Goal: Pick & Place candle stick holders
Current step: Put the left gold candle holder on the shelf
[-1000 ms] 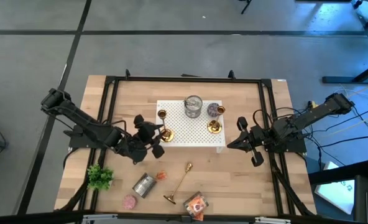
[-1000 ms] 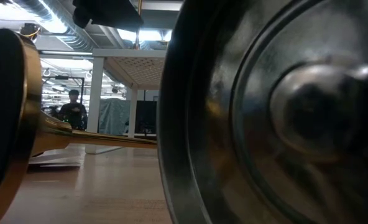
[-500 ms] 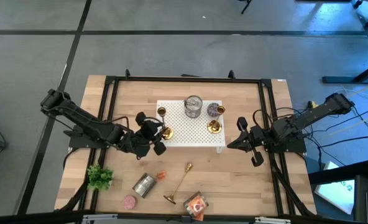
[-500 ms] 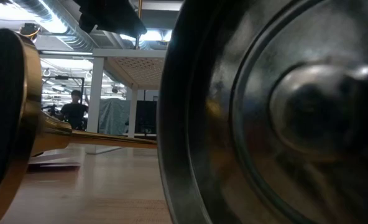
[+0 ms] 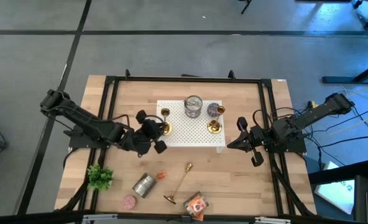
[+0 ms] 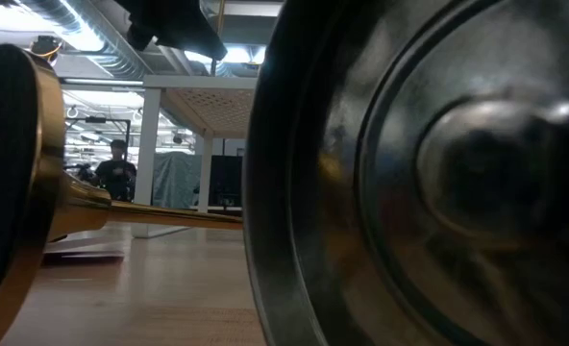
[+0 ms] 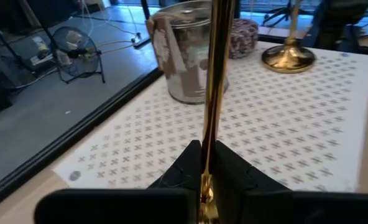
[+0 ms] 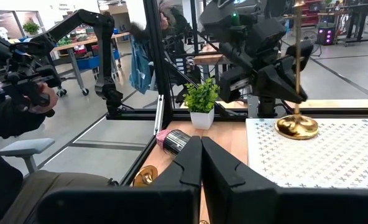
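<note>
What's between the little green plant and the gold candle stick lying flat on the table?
In the high view, a silver tin lies between the plant and the fallen candle stick holder.

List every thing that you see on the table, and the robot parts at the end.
white board: one, white, table centre
held candle stick holder: one, gold, board's left edge
standing candle stick holder: one, gold, board's right
lying candle stick holder: one, gold, table front
jar: one, clear, board's back
purple candle: one, beside jar
tin: one, silver, lying front left
pink candle: one, front edge
plant: one, green, front left
left end effector: shut on held candle stick holder
right end effector: shut, empty, right of board
</note>
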